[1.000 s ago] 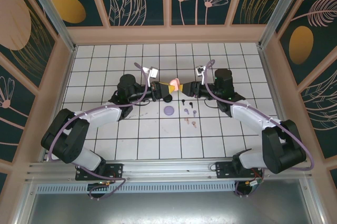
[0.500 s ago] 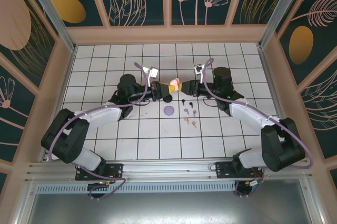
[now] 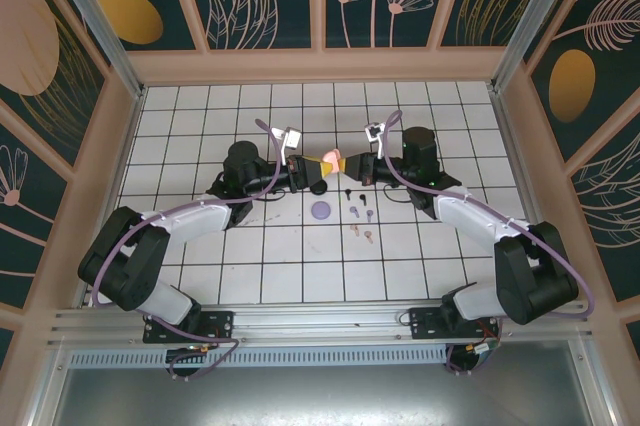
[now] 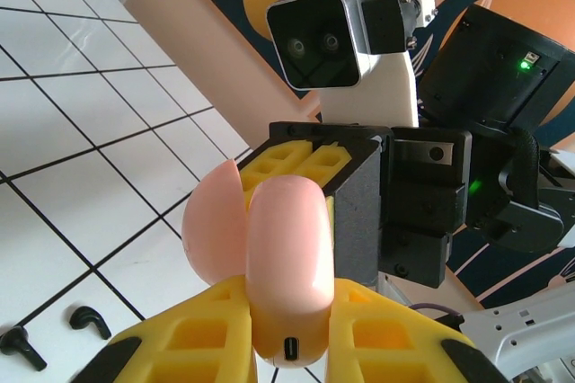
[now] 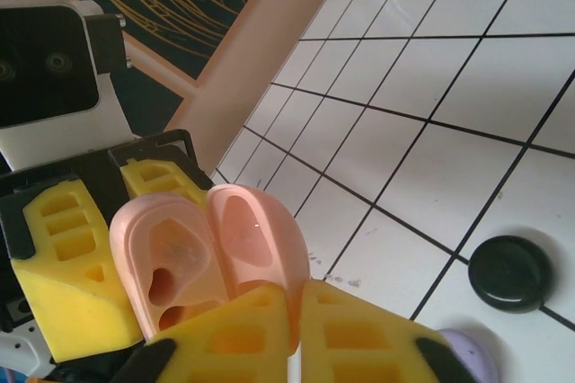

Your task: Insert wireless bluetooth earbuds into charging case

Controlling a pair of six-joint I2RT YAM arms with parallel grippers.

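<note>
Pink case (image 3: 331, 159) is held in the air between both arms over mid tabletop (image 3: 250, 266). Its lid is hinged open, and the wells look empty in the right wrist view. Left pincer (image 4: 289, 334) is clamped on the base half, with the charging port facing its camera. Right pincer (image 5: 292, 316) looks closed on the lid's edge. Its own fingers partly hide the contact, so treat that as likely, not certain.

All the buds lie on the tabletop, at 5 o'clock of the case in the top view. Black earbuds (image 3: 348, 193) are nearest the case, lilac earbuds (image 3: 368, 214) next, and pink earbuds (image 3: 367, 237) furthest out. Lilac case (image 3: 321, 210) sits at 9 o'clock of the lilac pair, and black case (image 5: 510, 272) lies closed near it.

Handling, my read:
- The case is a rigid, glossy shell and the hinge is its weak point. Hold the base by its flanks and don't lever the lid further.
- The buds are tiny, light, smooth plastic and will likely squirt out of a hard pinch.
- Take a pink bud across the stem with fingertips only and light force.
- You'll need one pincer free for that, so keep the base gripped and let go of the lid.
</note>
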